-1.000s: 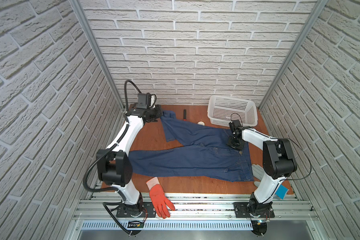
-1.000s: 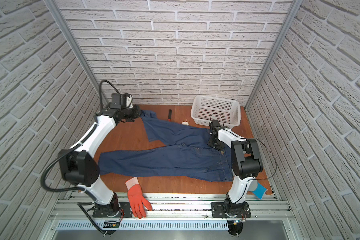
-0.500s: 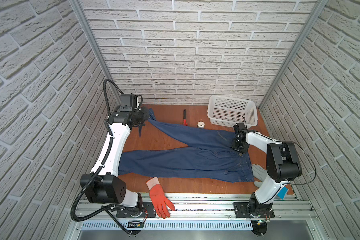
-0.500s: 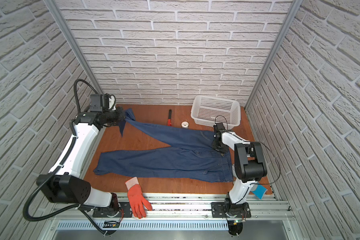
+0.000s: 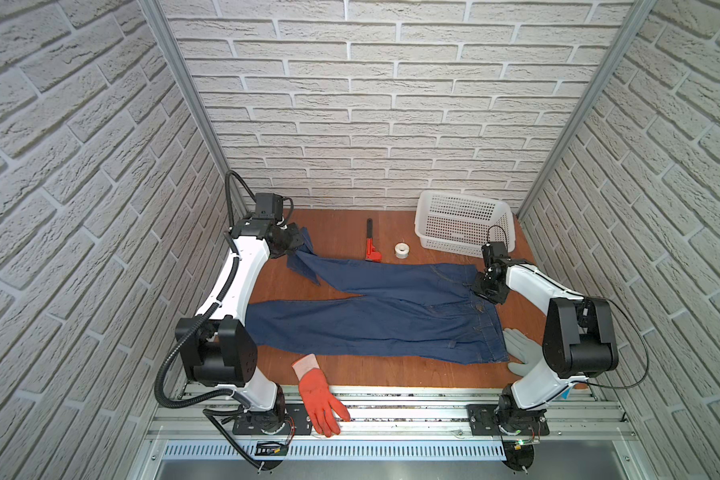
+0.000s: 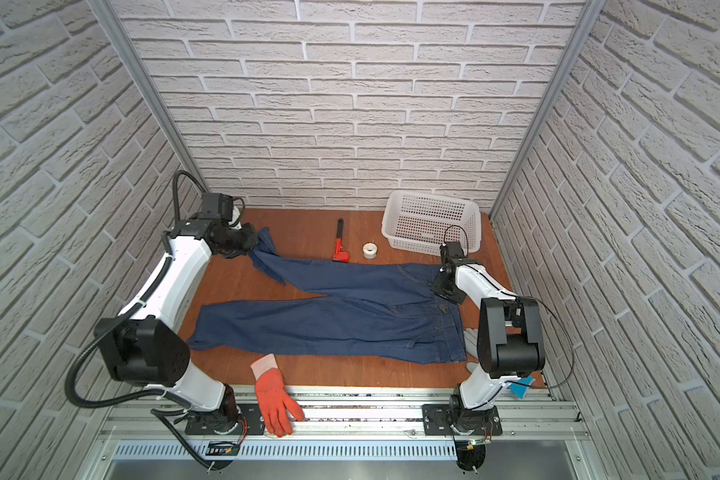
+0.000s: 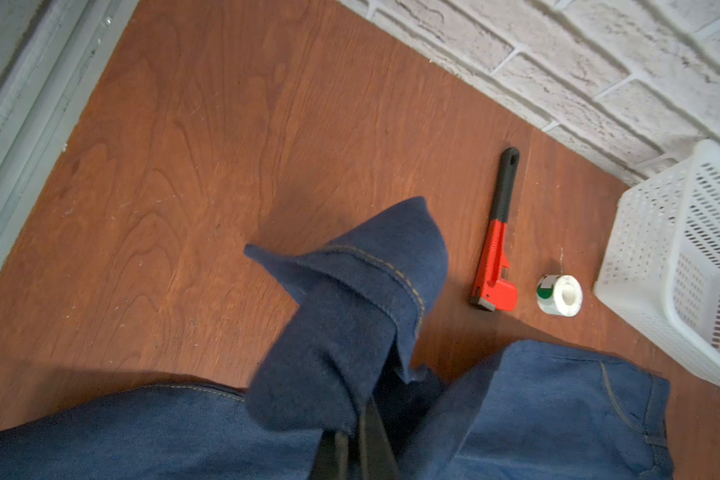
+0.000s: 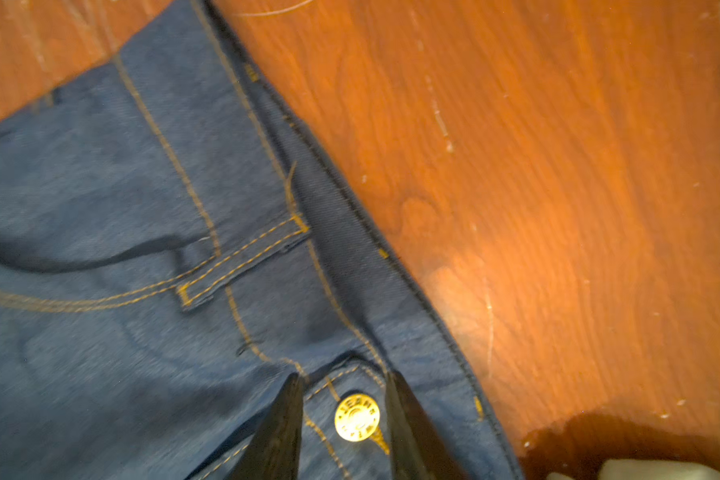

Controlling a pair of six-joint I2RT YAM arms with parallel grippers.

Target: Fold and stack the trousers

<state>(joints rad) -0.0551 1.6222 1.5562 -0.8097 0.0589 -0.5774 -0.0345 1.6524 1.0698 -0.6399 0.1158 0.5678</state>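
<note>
Trousers [image 5: 371,320] leg dragged leftward, left pincer [image 5: 295,248] clamped on hem [image 7: 391,274]; right pincer [image 8: 344,376] apart, astride button [image 8: 356,417]

The dark blue denim trousers [image 5: 391,322], stitched in tan, are spread front-up across the wooden table [image 5: 341,224], waist to the right, legs splayed leftward, the far leg's hem lifted and bunched.
</note>
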